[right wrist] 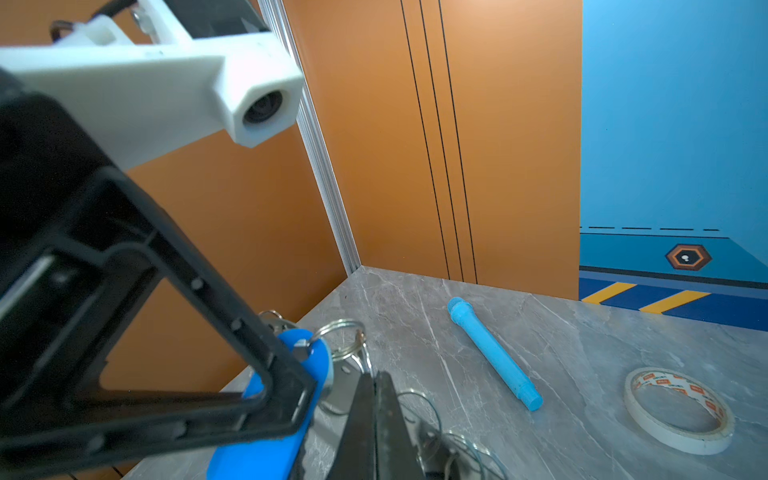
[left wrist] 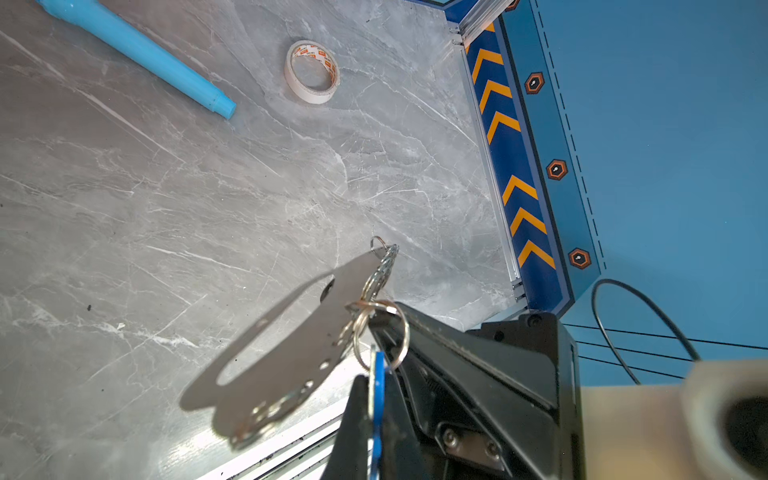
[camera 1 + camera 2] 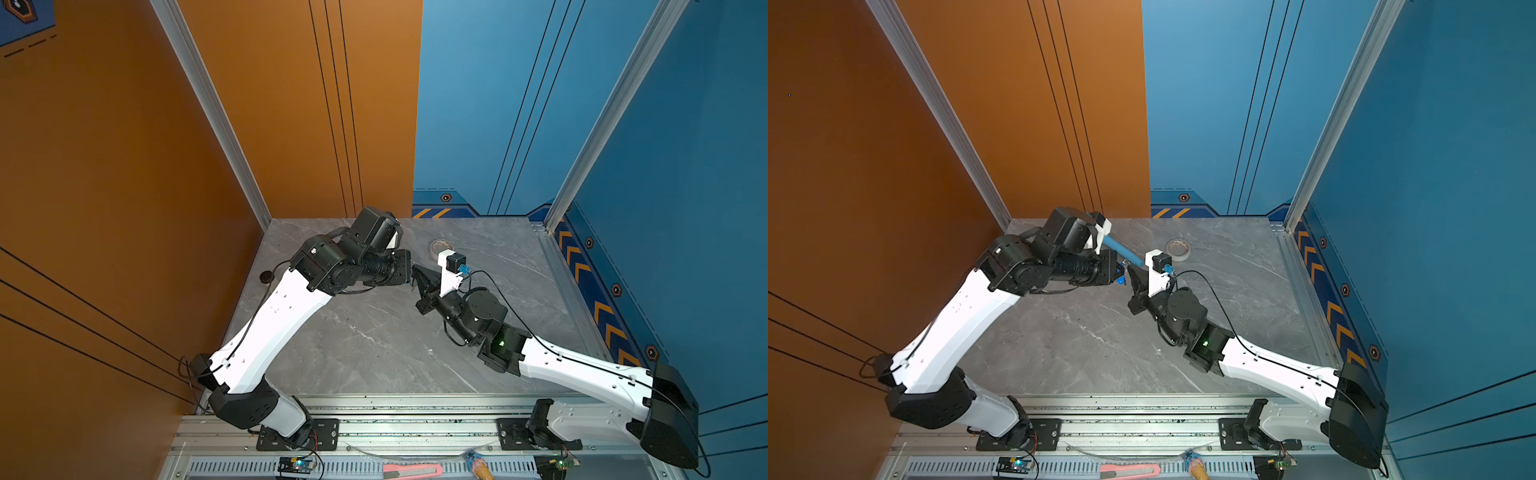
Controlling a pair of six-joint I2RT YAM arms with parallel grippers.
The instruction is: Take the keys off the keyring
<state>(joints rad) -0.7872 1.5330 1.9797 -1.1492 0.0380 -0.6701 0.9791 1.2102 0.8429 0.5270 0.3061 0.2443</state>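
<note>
Left claw (image 2: 374, 384) pinches the keys (image 1: 266, 457) by their blue tag; the key blades are hidden. Right claw (image 1: 375, 384), pressed together, grips the blurred keyring (image 2: 286, 332) at its ringed edge.

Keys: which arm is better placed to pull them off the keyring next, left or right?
Left, I judge. The left gripper is shut on the keys, so it can pull them away; the right gripper is shut on the keyring and can brace it.
</note>
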